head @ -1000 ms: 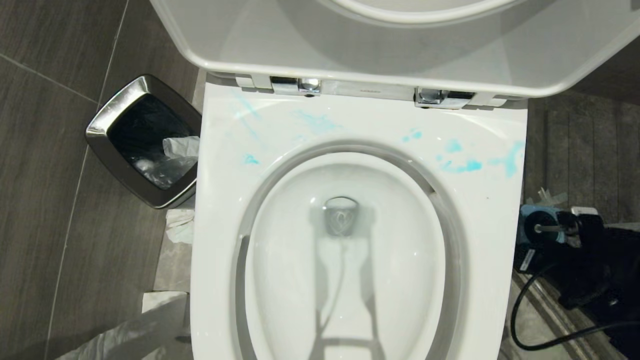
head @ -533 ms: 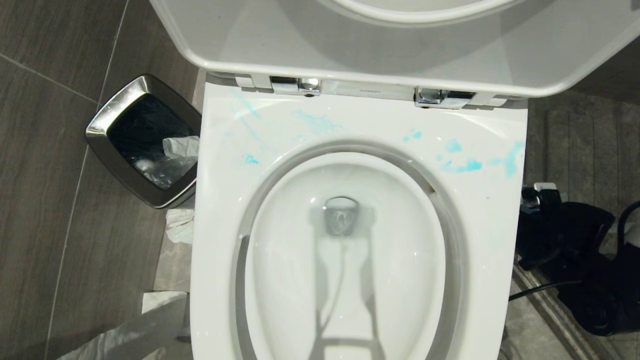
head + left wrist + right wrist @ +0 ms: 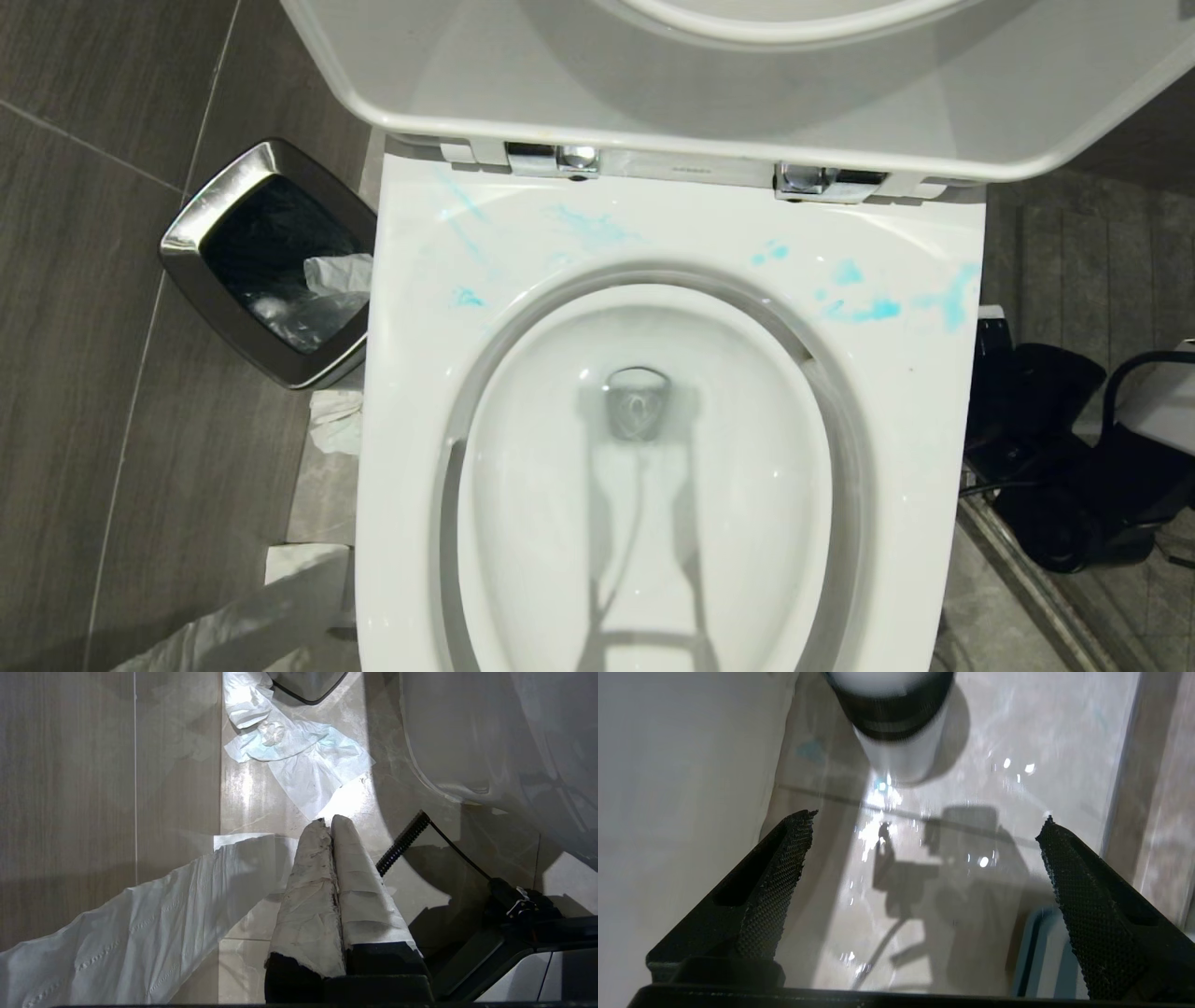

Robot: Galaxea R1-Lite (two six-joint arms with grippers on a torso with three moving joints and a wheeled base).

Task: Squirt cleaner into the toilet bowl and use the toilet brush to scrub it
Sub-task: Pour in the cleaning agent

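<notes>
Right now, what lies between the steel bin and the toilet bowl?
Crumpled white tissue on the floor, in the head view, just below the steel bin, against the toilet bowl.

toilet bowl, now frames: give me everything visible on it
The toilet bowl is glossy white ceramic with a broad flat rim around an oval basin, seen from above. Its white seat and lid are raised, held by two chrome hinges at the back. Turquoise cleaner smears streak the back rim, heaviest toward the robot's right. Water sits over the drain opening, with a shadow running across the basin. Neither gripper touches it, and no brush is in it.
</notes>
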